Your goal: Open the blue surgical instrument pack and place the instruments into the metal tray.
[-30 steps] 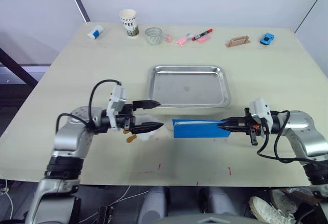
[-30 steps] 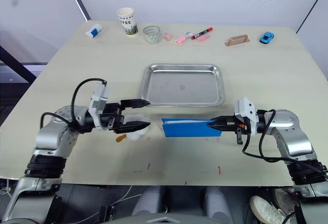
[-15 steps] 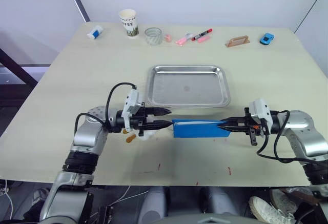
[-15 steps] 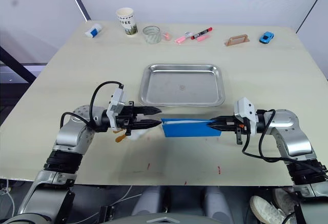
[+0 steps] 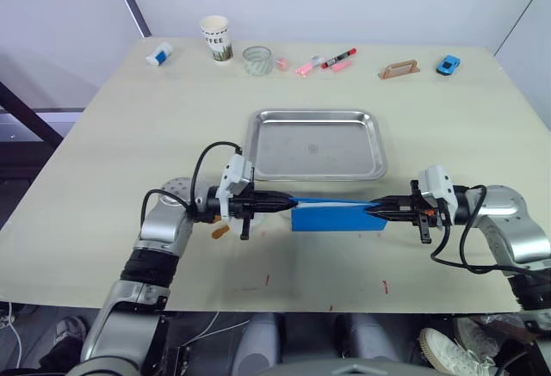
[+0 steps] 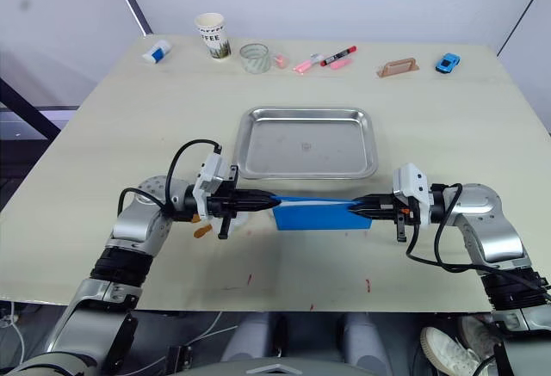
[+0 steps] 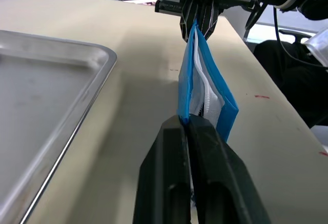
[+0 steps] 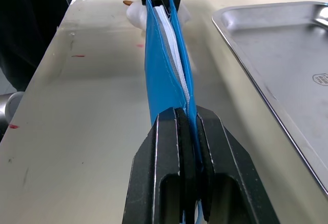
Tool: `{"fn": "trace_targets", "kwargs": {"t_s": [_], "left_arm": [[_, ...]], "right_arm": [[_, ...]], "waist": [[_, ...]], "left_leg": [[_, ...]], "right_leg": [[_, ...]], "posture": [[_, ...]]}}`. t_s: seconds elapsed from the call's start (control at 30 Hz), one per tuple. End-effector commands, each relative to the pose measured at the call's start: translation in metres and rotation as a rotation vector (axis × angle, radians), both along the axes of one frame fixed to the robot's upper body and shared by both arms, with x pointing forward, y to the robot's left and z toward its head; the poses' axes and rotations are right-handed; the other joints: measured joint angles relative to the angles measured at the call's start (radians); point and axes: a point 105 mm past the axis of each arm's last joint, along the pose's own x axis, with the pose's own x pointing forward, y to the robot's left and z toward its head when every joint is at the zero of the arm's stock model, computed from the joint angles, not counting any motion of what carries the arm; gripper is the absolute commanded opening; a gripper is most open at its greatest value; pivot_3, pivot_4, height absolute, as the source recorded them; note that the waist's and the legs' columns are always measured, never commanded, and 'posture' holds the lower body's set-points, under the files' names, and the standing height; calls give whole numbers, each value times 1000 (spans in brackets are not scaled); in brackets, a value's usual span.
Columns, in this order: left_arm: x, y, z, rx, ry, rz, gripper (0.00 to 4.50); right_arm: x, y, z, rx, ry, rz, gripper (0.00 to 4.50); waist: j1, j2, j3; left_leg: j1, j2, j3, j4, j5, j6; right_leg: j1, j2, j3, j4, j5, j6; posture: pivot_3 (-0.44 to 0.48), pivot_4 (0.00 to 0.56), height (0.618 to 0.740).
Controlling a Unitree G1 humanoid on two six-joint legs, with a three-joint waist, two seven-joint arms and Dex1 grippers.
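The blue surgical instrument pack point(image 5: 336, 217) stands on its long edge on the table just in front of the metal tray point(image 5: 344, 148). My left gripper point(image 5: 288, 205) is shut on the pack's left end, and in the left wrist view its fingers point(image 7: 174, 147) pinch the blue edge beside the pale lining point(image 7: 205, 93). At the pack's right end my right gripper point(image 5: 376, 210) is also shut on it, with the blue fabric point(image 8: 161, 75) running away from its fingers. The instruments are hidden. The tray holds nothing.
A white crumpled piece point(image 5: 245, 224) and a small orange bit point(image 5: 220, 232) lie under my left gripper. Along the far edge stand a paper cup point(image 5: 217, 38), a glass point(image 5: 257, 59), markers point(image 5: 338, 58), a tan handle point(image 5: 399, 70) and a blue toy car point(image 5: 448, 65).
My left gripper has moved right from the white piece to the pack's left end and closed on it. The right gripper and the pack have stayed where they were.
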Motion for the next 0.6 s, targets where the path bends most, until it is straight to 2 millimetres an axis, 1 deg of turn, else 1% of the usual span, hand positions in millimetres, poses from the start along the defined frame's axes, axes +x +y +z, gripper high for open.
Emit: {"fn": "trace_targets", "kwargs": {"t_s": [0.03,0.07,0.13,0.2,0.23,0.27,0.5,0.6], "left_arm": [[-3,-6,5,-9,-28,-34,21],[-4,-5,5,-11,-28,-34,21],[-5,-3,6,-11,-27,-30,0],[-7,-1,6,-12,-26,-21,0],[-8,0,6,-12,-25,-17,0],[-8,0,7,-13,-27,-12,0],[-8,0,10,-16,-30,-7,0],[-8,0,9,-15,-28,-13,0]], "right_arm": [[-2,4,5,-5,13,19,0],[0,3,5,-11,9,8,0],[-3,2,2,-31,44,22,860],[1,2,6,-19,-1,-3,1730],[2,1,10,-12,-17,-15,2095],[2,-1,15,-4,-25,-30,2289],[-11,-28,47,52,58,-104,2289],[-14,-34,55,80,94,-131,2289]], "waist": [[1,0,0],[1,0,0],[0,0,0],[0,0,0],[0,0,0],[0,0,0],[1,0,0],[1,0,0]], "left_leg": [[0,0,0,0,0,0],[0,0,0,0,0,0],[0,0,0,0,0,0],[0,0,0,0,0,0],[0,0,0,0,0,0],[0,0,0,0,0,0],[-1,0,-1,1,0,0],[-1,0,-1,0,0,0]], "right_leg": [[0,0,0,0,0,0],[0,0,0,0,0,0],[0,0,0,0,0,0],[0,0,0,0,0,0],[0,0,0,0,0,0],[0,0,0,0,0,0],[0,-1,0,0,0,0],[0,0,-1,0,0,0]], "posture": [[0,150,740],[0,150,740],[0,150,740],[0,150,740],[0,150,740],[0,150,740],[0,150,740],[0,150,740]]}}
